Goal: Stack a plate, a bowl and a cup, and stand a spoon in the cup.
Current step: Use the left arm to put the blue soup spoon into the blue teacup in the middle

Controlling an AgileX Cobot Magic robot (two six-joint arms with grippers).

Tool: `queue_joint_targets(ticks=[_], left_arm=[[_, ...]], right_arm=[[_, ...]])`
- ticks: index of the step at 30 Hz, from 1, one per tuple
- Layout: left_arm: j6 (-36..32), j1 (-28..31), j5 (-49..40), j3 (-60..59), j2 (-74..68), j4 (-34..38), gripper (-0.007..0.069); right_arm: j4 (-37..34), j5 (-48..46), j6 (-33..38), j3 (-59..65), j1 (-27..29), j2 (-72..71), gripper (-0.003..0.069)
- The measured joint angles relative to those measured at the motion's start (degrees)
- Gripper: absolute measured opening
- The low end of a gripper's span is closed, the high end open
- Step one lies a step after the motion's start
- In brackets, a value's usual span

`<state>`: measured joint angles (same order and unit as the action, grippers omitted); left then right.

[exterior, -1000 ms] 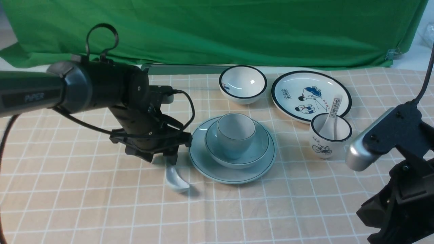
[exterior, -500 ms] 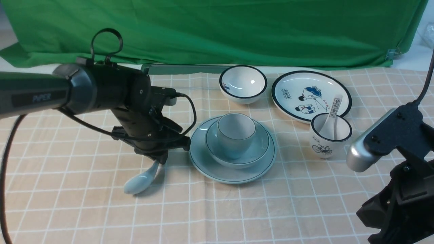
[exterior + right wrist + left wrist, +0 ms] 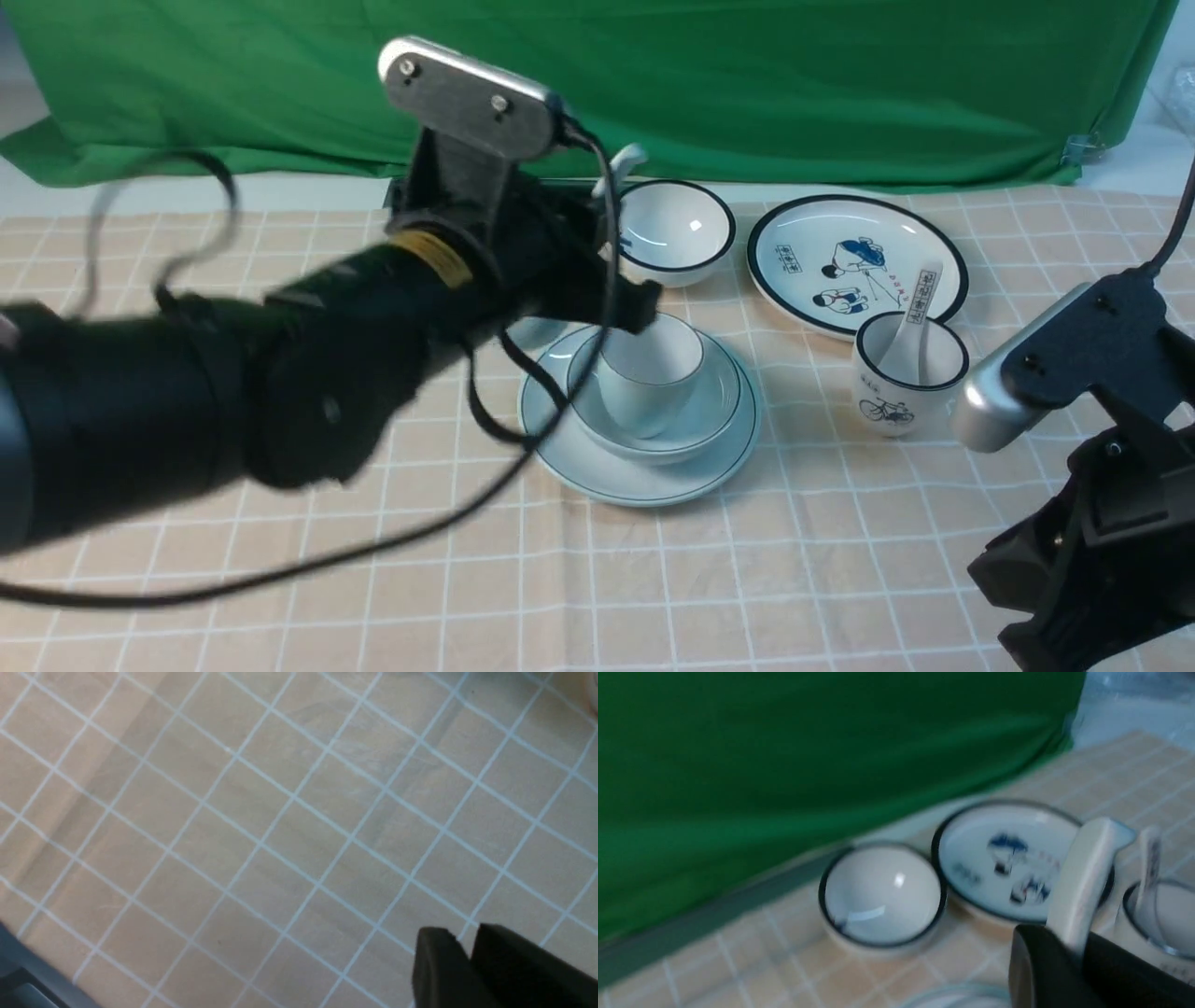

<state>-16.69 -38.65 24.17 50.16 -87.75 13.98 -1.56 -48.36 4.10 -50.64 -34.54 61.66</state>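
Note:
The pale blue-green plate (image 3: 644, 483) carries the bowl (image 3: 714, 425), and the cup (image 3: 658, 373) stands in the bowl. My left gripper (image 3: 624, 297) hangs high above the cup's left rim, shut on the plain spoon (image 3: 627, 157). The spoon's handle points up. Its scoop end shows pale under the arm, left of the cup. In the left wrist view the handle (image 3: 1087, 872) sticks out between the closed fingers of the left gripper (image 3: 1069, 942). My right gripper (image 3: 462, 935) is part open and empty, low over bare cloth at the front right.
A white black-rimmed bowl (image 3: 668, 229), a cartoon plate (image 3: 854, 261) and a bicycle cup (image 3: 907, 378) holding a printed spoon (image 3: 922, 303) stand behind and right of the stack. A green cloth (image 3: 653, 84) hangs at the back. The right arm (image 3: 1092, 551) fills the front right corner.
My left arm has lifted the spoon off the cloth and swung up and right toward the cup. The wrist has turned over, so the handle now points up. The right arm has barely moved.

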Motion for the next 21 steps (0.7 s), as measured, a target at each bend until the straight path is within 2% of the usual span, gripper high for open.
queue_joint_targets(ticks=[1, 2, 3, 6, 11, 15, 21], left_arm=[[2.64, -1.06, 5.38, -0.30, -1.16, -4.22, 0.0036], [3.18, -1.31, 6.07, -0.37, -1.59, -5.76, 0.0036], [8.21, -1.83, 12.52, -0.37, -3.68, -11.65, 0.0036], [13.92, -1.57, 19.57, -0.16, -7.63, -16.18, 0.0036], [24.22, 2.22, 22.05, 3.23, -15.18, -20.99, 0.0036], [30.00, 3.95, 22.26, 4.85, -18.19, -23.78, 0.0036], [33.01, 5.69, 24.57, 5.58, -22.14, -25.75, 0.0038]], right_arm=[[0.00, 0.06, 0.00, 0.00, 0.00, 0.00, 0.0143], [0.00, 0.11, 0.00, 0.00, 0.00, 0.00, 0.0143], [0.00, 0.10, 0.00, 0.00, 0.00, 0.00, 0.0143], [0.00, 0.12, -0.06, 0.00, 0.00, 0.00, 0.0143], [0.00, 0.34, -0.06, 0.00, 0.00, 0.00, 0.0143], [0.00, 0.40, -0.06, 0.00, 0.00, 0.00, 0.0143], [0.00, 0.51, -0.06, 0.00, 0.00, 0.00, 0.0143]])
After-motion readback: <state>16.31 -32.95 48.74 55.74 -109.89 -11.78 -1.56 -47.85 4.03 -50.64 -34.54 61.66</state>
